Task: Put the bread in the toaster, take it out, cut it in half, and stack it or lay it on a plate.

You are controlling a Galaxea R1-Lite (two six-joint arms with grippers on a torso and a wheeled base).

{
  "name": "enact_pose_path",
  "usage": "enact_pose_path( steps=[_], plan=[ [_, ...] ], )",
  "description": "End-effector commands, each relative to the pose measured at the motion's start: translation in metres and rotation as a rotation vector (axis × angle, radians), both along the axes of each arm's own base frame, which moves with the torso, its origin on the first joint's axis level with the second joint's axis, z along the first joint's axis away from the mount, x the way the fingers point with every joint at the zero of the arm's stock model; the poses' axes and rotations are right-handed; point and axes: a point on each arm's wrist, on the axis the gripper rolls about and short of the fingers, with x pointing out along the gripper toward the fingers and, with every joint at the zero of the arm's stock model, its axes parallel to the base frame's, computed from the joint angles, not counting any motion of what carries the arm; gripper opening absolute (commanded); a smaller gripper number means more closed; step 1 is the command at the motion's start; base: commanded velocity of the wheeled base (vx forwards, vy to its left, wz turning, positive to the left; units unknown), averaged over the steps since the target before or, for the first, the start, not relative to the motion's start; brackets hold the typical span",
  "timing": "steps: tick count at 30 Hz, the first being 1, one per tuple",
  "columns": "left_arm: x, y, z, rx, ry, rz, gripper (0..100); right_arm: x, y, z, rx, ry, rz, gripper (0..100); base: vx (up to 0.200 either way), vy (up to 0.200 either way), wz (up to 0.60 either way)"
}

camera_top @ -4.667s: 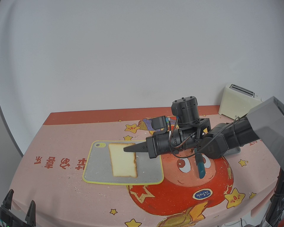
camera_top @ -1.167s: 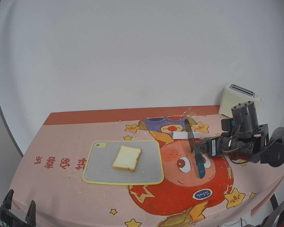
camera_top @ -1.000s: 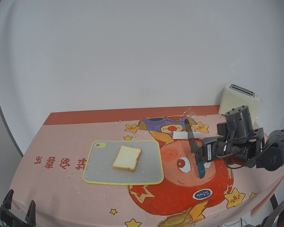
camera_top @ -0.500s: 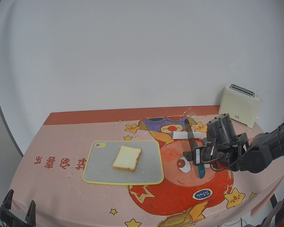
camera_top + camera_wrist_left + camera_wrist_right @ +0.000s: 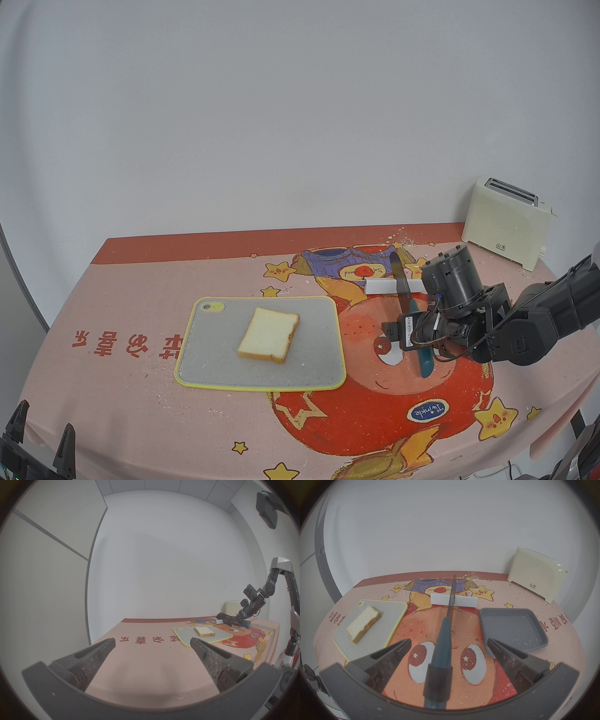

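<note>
Against a plain white wall (image 5: 300, 125), the pink cartoon-print tabletop (image 5: 125, 375) carries the knife (image 5: 425, 359), straddled by the wide-spread right hand (image 5: 448, 641); the left hand (image 5: 152, 640) is wide too.

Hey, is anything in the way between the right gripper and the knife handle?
Nothing visible is. The right gripper is open, and the knife handle lies uncovered, lined up in the gap between its two fingers.

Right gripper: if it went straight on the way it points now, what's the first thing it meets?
Most likely the knife: in the right wrist view its teal handle lies between the right gripper's open fingers. Height above it is unclear; the tablecloth would come next.
</note>
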Motion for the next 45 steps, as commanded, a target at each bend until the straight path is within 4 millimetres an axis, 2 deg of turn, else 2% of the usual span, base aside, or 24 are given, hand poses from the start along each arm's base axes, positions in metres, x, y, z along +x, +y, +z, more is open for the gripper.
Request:
enact_pose_path(
  steps=[1, 2, 11, 18, 31, 36, 45],
  plan=[
    [0.0, 0.0, -0.005, -0.001, 0.001, -0.001, 100, 0.001, 0.001, -0.002, -0.002, 0.005, 0.0, 100, 0.0, 0.0, 0.0],
    [0.0, 0.0, -0.005, -0.001, 0.001, 0.001, 100, 0.0, 0.001, -0.003, -0.004, 0.009, 0.001, 0, 0.0, 0.0, 0.0],
    [0.0, 0.0, -0.005, -0.001, 0.001, 0.001, 100, -0.003, 0.011, -0.001, 0.025, 0.003, 0.014, 0, 0.0, 0.0, 0.0],
    [0.0, 0.0, -0.005, -0.001, 0.001, 0.001, 100, -0.003, 0.011, 0.004, 0.032, -0.013, 0.016, 0, 0.0, 0.0, 0.0],
    [0.0, 0.0, -0.005, -0.001, 0.001, 0.001, 100, -0.009, -0.005, 0.05, 0.061, -0.13, 0.048, 0, 0.0, 0.0, 0.0],
    [0.0, 0.0, -0.005, -0.001, 0.001, 0.001, 100, -0.017, -0.01, 0.068, 0.094, -0.157, 0.16, 0, 0.0, 0.0, 0.0],
    [0.0, 0.0, -0.005, -0.001, 0.001, 0.001, 100, -0.034, -0.011, 0.083, 0.079, -0.195, 0.269, 0, 0.0, 0.0, 0.0]
  ],
)
